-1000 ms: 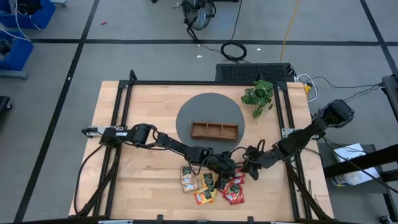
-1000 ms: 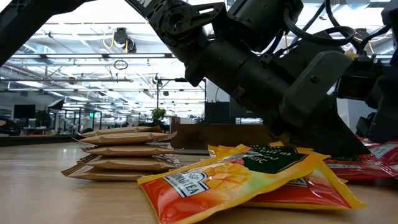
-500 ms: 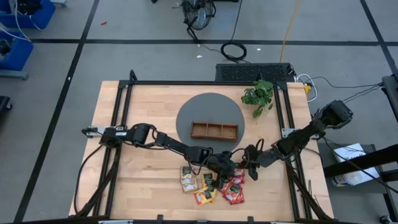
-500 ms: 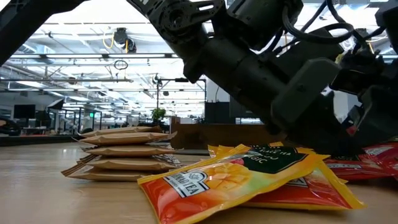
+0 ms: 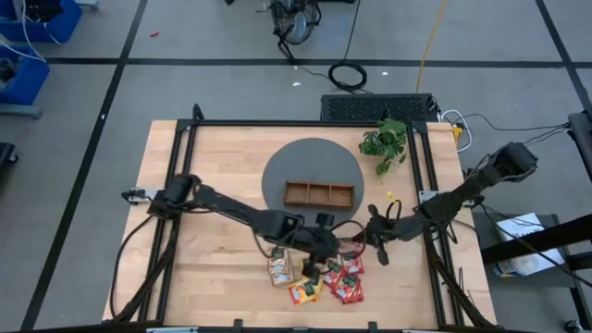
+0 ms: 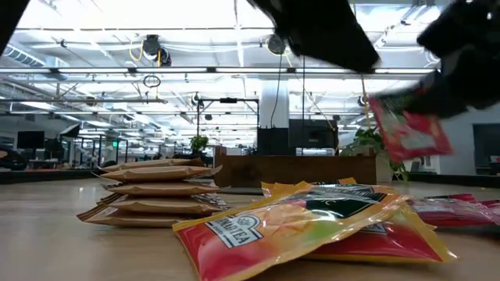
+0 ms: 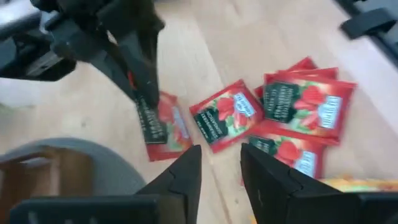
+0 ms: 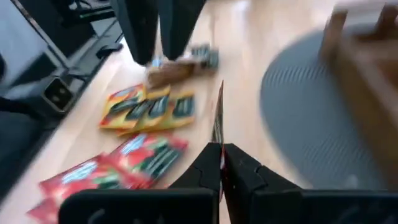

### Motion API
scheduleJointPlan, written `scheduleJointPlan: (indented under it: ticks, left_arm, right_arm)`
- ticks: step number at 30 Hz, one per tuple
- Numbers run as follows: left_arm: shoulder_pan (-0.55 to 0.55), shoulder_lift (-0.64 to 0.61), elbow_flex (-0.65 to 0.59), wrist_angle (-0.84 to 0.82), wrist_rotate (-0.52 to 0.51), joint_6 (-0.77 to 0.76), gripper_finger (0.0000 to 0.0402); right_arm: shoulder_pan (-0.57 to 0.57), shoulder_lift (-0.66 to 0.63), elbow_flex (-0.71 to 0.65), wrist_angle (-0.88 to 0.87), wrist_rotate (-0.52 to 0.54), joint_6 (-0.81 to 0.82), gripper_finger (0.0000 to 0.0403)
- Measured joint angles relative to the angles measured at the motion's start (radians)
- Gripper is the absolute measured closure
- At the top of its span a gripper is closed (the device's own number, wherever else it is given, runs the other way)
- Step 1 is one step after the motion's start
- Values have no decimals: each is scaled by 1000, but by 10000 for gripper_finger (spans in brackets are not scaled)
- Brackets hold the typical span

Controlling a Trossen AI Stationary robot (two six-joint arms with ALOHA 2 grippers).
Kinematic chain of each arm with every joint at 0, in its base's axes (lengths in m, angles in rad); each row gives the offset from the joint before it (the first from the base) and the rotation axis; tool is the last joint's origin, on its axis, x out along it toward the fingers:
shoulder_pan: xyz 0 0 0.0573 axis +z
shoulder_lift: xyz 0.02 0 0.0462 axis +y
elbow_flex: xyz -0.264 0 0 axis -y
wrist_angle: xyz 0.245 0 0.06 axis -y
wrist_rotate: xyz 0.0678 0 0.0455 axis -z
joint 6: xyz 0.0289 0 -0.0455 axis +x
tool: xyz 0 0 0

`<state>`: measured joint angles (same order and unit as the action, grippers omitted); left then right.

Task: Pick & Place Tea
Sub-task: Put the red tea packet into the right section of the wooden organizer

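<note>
Tea sachets lie near the table's front edge: a beige stack [image 5: 277, 268] [image 6: 156, 191], orange-yellow ones [image 5: 303, 291] [image 6: 289, 226] and red ones [image 5: 348, 282] [image 7: 298, 112]. My right gripper [image 5: 370, 235] [image 8: 221, 150] is shut on one red sachet [image 6: 406, 129] [image 7: 165, 127], held above the table beside the red pile. My left gripper [image 5: 326, 248] [image 7: 219, 155] hovers open over the red sachets with nothing between its fingers. The wooden tray [image 5: 319, 194] sits on a round grey mat [image 5: 287, 162]. My right gripper pinches the red sachet between its two fingers [image 7: 142, 93] along one edge [image 7: 149, 127]. The fingers slant down at it from the table's right side. The sachet hangs below them, tilted and clear of the table; the right wrist view sees it edge-on [image 8: 217, 121].
A green plant [image 5: 384, 143] stands at the table's far right, behind the tray. Black rails [image 5: 185, 166] run along the table's left and right sides. Bare wood lies to the left of the sachets.
Both grippers have risen from the sachet pile. My right gripper has taken one red sachet up with it; that sachet now hangs clear of the table. My left gripper has drawn back a little toward the table's left.
</note>
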<state>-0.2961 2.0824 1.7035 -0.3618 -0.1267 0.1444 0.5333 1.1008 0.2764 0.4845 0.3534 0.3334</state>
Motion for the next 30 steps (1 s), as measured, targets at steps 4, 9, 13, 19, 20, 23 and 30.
scheduleJointPlan:
  ticks: [4,9,13,19,20,23,30]
  left_arm:
    - [-41,-72,0,-56,-165,33,264]
    - [-40,-76,-15,-113,-296,-9,240]
    - [-14,-61,-13,-94,-297,-35,213]
    - [16,-46,-11,-26,-214,-44,174]
    - [18,-41,-11,-26,-181,-44,171]
    - [28,-15,-13,-7,-142,-49,168]
    - [33,-7,-11,7,-134,-50,188]
  right_arm:
    - [23,-10,45,-52,149,-227,402]
    - [54,45,72,-34,277,-424,402]
    - [85,122,79,44,304,-531,403]
    - [110,213,80,208,341,-664,403]
    - [110,220,80,234,362,-674,403]
    - [107,228,80,270,382,-693,403]
    - [99,228,80,275,378,-689,403]
